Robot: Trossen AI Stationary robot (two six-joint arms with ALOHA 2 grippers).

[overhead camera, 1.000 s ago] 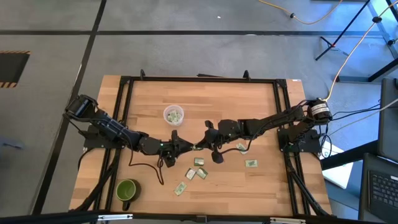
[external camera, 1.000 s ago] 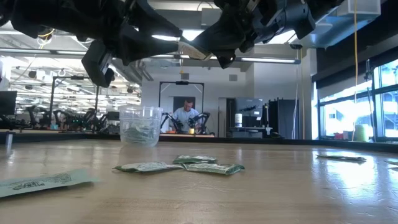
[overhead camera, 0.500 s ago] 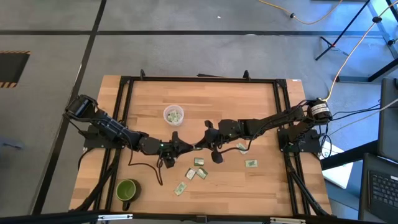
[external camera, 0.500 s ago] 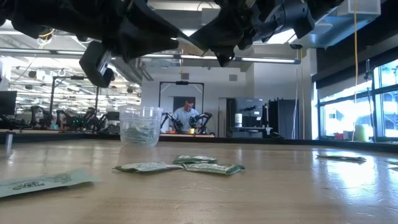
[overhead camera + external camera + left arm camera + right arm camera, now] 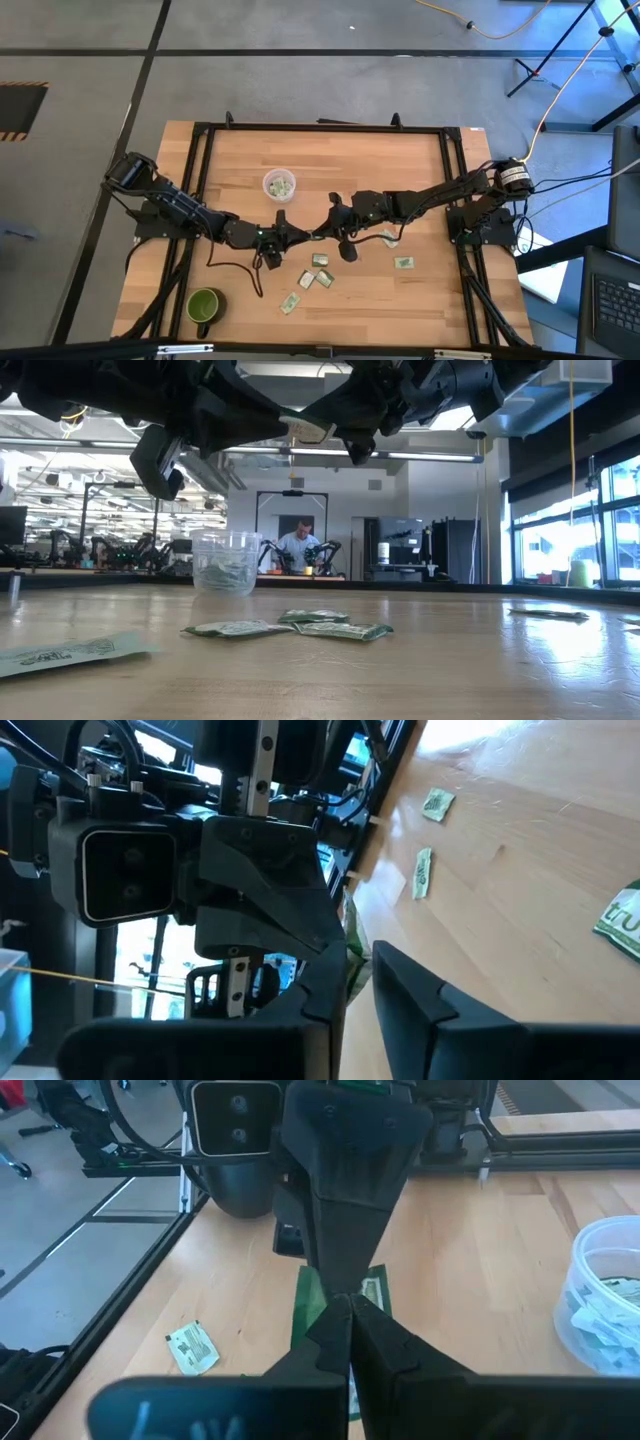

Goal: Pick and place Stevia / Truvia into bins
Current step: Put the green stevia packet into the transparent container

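Wide wooden table (image 5: 420, 160), and both arms meet in mid-air above its middle. Right gripper (image 5: 328, 234) is pinched shut on one sachet (image 5: 308, 430), held out flat. Left gripper (image 5: 302, 238) sits nose to nose with it, on that sachet's free end. Whether it has truly bitten down, I cannot tell. Looks like a handover, so the smart play: left clamps firm before right lets go, or the packet flutters down. The clear cup (image 5: 279, 185) stands just beyond the left gripper, a short carry away, some packets already inside. Loose sachets (image 5: 320, 260) lie on the wood below both claws.
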